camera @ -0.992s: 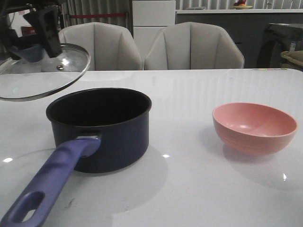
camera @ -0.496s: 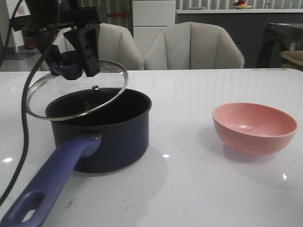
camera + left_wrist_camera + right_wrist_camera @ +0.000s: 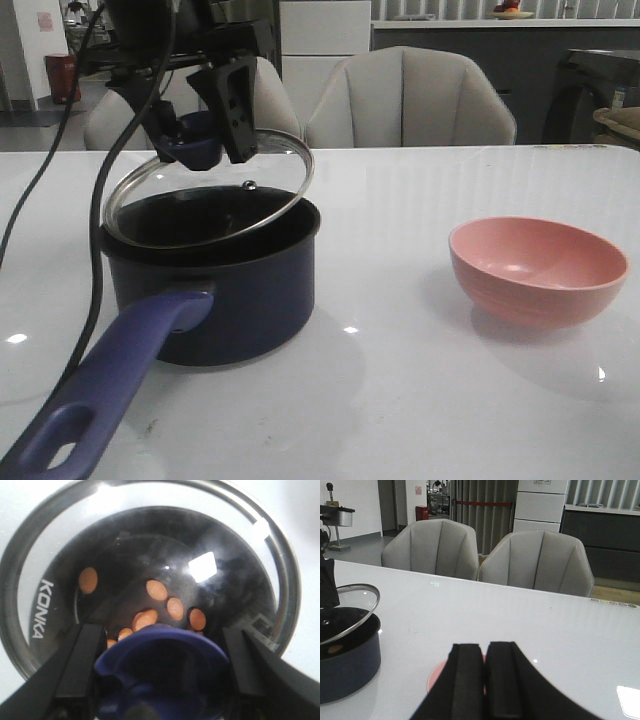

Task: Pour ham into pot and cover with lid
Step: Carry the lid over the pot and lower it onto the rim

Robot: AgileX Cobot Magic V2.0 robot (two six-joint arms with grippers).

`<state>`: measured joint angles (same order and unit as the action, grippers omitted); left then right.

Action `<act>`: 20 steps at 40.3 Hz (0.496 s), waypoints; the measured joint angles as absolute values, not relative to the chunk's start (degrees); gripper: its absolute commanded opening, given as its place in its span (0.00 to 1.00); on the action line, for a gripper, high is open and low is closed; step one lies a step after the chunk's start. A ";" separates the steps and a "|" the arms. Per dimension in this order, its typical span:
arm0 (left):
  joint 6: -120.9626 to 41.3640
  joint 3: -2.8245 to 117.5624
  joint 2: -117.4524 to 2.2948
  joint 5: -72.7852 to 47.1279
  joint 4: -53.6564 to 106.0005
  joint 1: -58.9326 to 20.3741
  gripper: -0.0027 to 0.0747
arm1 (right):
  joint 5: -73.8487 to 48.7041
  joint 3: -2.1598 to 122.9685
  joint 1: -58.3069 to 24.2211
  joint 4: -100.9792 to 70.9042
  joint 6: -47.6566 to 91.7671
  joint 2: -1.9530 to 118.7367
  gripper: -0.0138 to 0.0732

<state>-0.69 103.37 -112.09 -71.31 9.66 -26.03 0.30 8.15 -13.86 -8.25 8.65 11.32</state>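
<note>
1. L gripper (image 3: 205, 125) is clamping the blue knob (image 3: 195, 143) of the glass lid (image 3: 208, 190), one black finger (image 3: 75, 665) on either side of it, over the desk's left part.
2. Lid is hanging tilted above the pot (image 3: 215, 275): its near-left rim is sitting low at the pot's rim, its far-right rim is raised clear; can't tell whether it's actually touching.
3. Pot is standing toward the desk's (image 3: 420, 400) left-front area, its long purple-blue handle (image 3: 110, 385) reaching out to the front-left corner.
4. Ham (image 3: 156, 590) is lying inside the pot; thru the glass, in the left wrist view, several orange-pink chunks are showing on the black bottom.
5. Pink bowl (image 3: 538, 268) is sitting on the desk's right side, well apart from the pot.
6. R gripper (image 3: 482, 680) is hanging w/ its two black fingers pressed together, nothing between them, above the pink bowl's edge in its own wrist view; not showing in the front view.
7. Two pale chairs (image 3: 410, 95) are standing behind the desk's far edge.
</note>
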 measured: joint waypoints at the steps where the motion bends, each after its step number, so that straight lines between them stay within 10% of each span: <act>1: -0.69 103.37 -112.17 -71.31 9.66 -26.33 0.18 | 0.30 8.15 -13.86 -8.25 8.65 11.32 0.33; 20: -0.78 103.37 -111.84 -71.31 9.69 -26.68 0.18 | 0.41 8.15 -13.86 -8.25 8.65 11.32 0.33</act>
<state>-0.78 103.37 -111.84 -71.31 9.69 -26.68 0.41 8.15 -13.86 -8.25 8.65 11.32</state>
